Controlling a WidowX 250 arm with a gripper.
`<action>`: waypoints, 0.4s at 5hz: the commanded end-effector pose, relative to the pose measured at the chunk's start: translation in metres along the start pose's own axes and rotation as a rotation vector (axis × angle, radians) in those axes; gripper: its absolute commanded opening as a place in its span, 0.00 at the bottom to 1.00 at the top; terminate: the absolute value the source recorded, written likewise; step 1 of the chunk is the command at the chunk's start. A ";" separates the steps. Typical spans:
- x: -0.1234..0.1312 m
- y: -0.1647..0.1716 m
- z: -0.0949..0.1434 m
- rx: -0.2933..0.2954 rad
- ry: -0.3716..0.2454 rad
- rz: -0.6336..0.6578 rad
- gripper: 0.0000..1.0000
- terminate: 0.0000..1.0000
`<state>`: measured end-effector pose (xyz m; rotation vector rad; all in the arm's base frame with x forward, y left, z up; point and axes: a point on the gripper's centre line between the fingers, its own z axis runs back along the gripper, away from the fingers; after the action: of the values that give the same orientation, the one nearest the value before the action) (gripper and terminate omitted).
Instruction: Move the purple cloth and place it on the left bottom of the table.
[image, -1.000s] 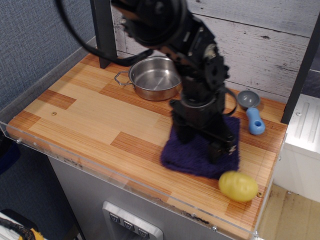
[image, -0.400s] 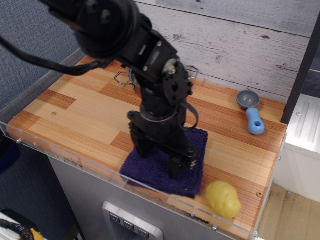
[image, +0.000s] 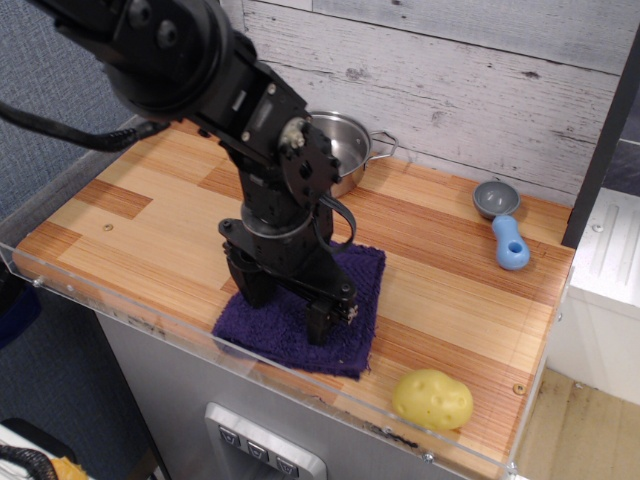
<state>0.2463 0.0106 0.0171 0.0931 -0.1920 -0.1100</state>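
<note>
So the hand is planted right on top of the purple cloth, fingers spread apart and pressing down into it. Looks more like it's pushing the cloth flat than pinching a fold, though I can't tell for sure if any fabric is caught between them. The cloth sits at the front edge of the bench, roughly mid-way along, its near edge right up against the clear rim. The front left corner is bare wood.

What could go wrong: if it's only pressing, the cloth could bunch up or slip out from under the fingers on the way left. It's also so close to the front rim that an edge could ride up against it and fold over.

Count: one purple cloth, one steel pot behind the arm, one blue scoop toward the back right, one yellow potato near the front right corner.
</note>
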 end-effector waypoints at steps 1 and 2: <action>-0.001 0.031 -0.013 0.019 0.001 0.073 1.00 0.00; -0.007 0.053 -0.016 0.027 0.015 0.118 1.00 0.00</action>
<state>0.2585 0.0598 0.0134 0.1089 -0.2236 0.0017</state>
